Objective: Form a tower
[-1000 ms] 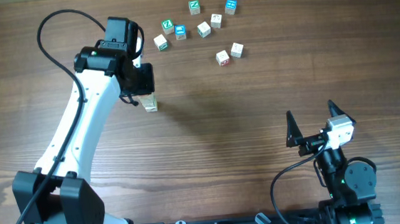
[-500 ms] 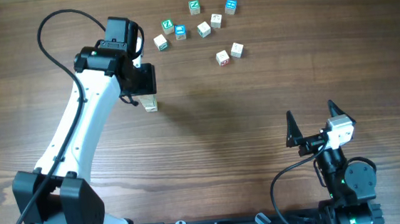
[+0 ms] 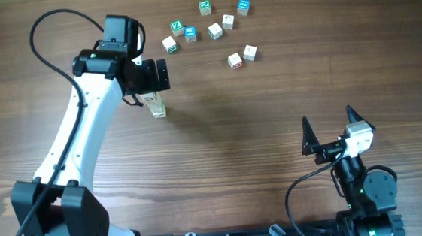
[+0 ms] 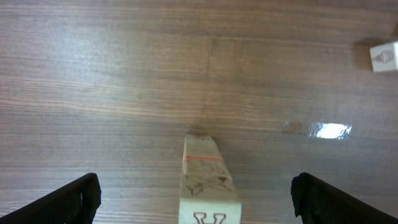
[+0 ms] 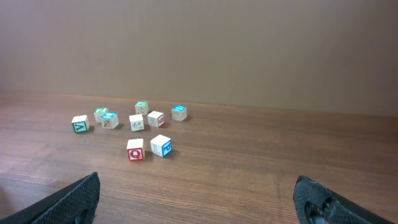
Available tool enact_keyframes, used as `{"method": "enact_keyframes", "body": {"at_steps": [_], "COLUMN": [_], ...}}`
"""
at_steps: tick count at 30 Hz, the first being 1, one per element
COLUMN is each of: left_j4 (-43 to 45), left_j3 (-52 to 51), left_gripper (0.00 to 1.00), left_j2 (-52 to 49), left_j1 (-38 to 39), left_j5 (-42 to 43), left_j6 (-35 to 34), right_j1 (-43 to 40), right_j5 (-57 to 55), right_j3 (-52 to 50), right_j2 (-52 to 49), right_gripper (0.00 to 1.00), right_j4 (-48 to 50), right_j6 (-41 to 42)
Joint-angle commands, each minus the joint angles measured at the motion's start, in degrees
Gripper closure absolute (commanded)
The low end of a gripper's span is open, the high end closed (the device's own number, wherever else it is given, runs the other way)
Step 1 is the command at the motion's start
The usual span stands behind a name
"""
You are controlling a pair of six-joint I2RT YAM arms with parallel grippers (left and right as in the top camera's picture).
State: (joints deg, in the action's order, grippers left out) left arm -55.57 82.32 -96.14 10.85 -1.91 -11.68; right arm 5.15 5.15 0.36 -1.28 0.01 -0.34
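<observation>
The tower (image 3: 157,107) is a narrow column of pale wooden cubes standing on the table left of centre. In the left wrist view the tower (image 4: 208,177) rises between my fingers, its cream top cube showing a printed letter. My left gripper (image 3: 150,85) hovers right above it. That left gripper (image 4: 200,202) is open wide, with both fingers well clear of the column's sides. My right gripper (image 3: 331,127) stands open near the front right, far from the tower. In its own view the right gripper (image 5: 202,202) holds nothing.
Several loose cubes (image 3: 208,28) with green, blue and red faces lie scattered at the back of the table. A red Q cube (image 5: 135,149) and a blue cube (image 5: 161,145) are the nearest to my right gripper. One pale loose cube (image 4: 384,57) sits far right in the left wrist view.
My left gripper has opened from a grip on the tower's top cube and let it go. The arm shifted slightly back. The right arm has not moved.
</observation>
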Motion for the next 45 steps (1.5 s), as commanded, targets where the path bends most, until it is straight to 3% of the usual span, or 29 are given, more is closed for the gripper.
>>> {"method": "enact_keyframes", "body": {"at_steps": [1, 6, 12, 45], "left_j4": [1.99, 6.60, 5.42, 5.42], "left_j3": [-0.68, -0.68, -0.70, -0.68], "left_gripper": [0.00, 0.00, 0.00, 0.00], "left_j2": [-0.42, -0.42, -0.42, -0.42], "left_j1": [-1.51, -5.68, -9.68, -9.75], "left_j5": [-0.76, -0.76, -0.74, -0.74], "left_j6": [-1.88, -5.73, -5.70, -5.70], "right_j1": [-0.20, -0.20, -0.17, -0.20], "right_j5": [0.92, 0.92, 0.92, 0.90], "right_j3": [-0.07, -0.07, -0.07, -0.07], "right_j2": [0.26, 0.26, 0.26, 0.26], "right_gripper": [0.00, 0.00, 0.00, 0.00], "right_j4": [0.33, 0.31, 0.31, 0.31], "right_j6": [-0.81, -0.81, -0.79, -0.79]}}
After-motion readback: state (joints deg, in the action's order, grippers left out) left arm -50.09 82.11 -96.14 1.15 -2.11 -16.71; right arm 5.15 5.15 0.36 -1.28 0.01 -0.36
